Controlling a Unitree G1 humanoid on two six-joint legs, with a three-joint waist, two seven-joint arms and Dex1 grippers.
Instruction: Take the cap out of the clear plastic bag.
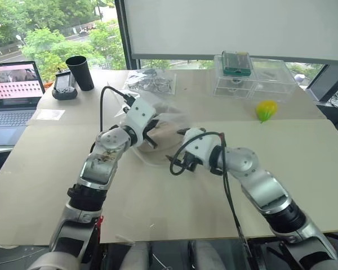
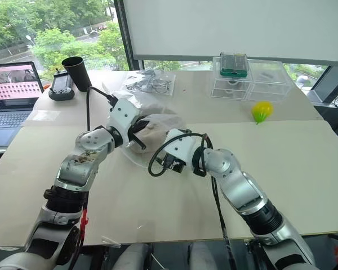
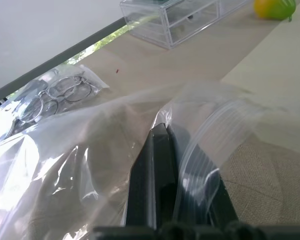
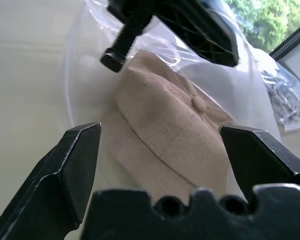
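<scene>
- While the left gripper stood with its jaws pressed together on the rim of the clear plastic bag, the film draped over and between its black fingers in the left wrist view.
- That bag sat near the middle of the head views, on the pale table, with the left gripper at its upper left side.
- The cap lay inside the bag, cream-beige, crown and top button facing the right wrist camera, plastic over its upper part.
- The right gripper had its jaws wide apart, one finger to each side of the cap in its wrist view; nothing was between them, and contact with bag or cap could not be confirmed.
- In the head views the right gripper sat just right of the bag, at frame centre.
- Toward the upper centre of the frame lay a smaller clear bag with wire-like contents.
- At upper right stood a clear drawer box with a green item on top; a yellow-green object lay below it.
- At upper left were a laptop, a black cup and a dark handheld device.
</scene>
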